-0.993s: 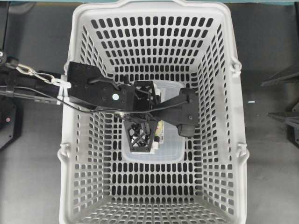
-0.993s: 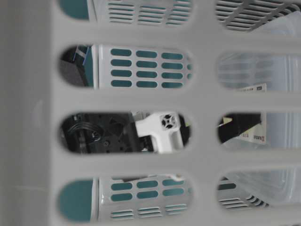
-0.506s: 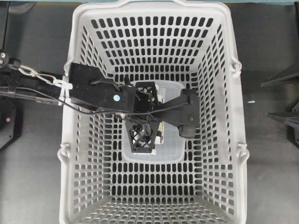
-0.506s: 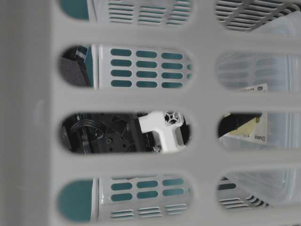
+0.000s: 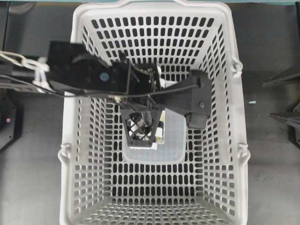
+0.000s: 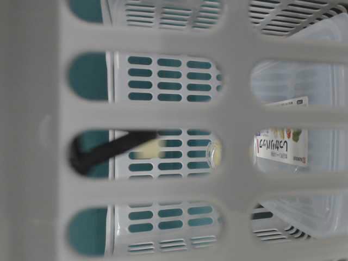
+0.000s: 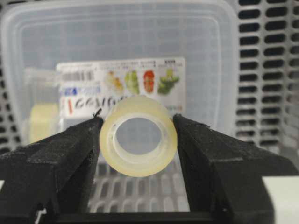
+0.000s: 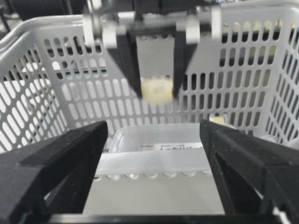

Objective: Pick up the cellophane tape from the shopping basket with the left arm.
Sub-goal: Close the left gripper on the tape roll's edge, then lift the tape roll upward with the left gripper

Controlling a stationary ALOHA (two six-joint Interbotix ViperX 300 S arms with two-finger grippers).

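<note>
Tape roll [image 7: 138, 136], one, clamped in left gripper [image 7: 138, 140] above one basket [image 5: 234, 140]; right gripper [image 8: 154, 154] gapes.

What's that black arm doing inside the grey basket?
The left gripper has closed on a small roll of cellophane tape, pinching it between its fingers. It holds the roll above the clear container that lies on the floor of the shopping basket. The right gripper is open, holding nothing, facing the basket.

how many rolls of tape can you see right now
2. One cellophane tape roll is pinched between the left gripper fingers, above the clear container. A second roll shows at the container's left edge. More may be hidden.
</note>
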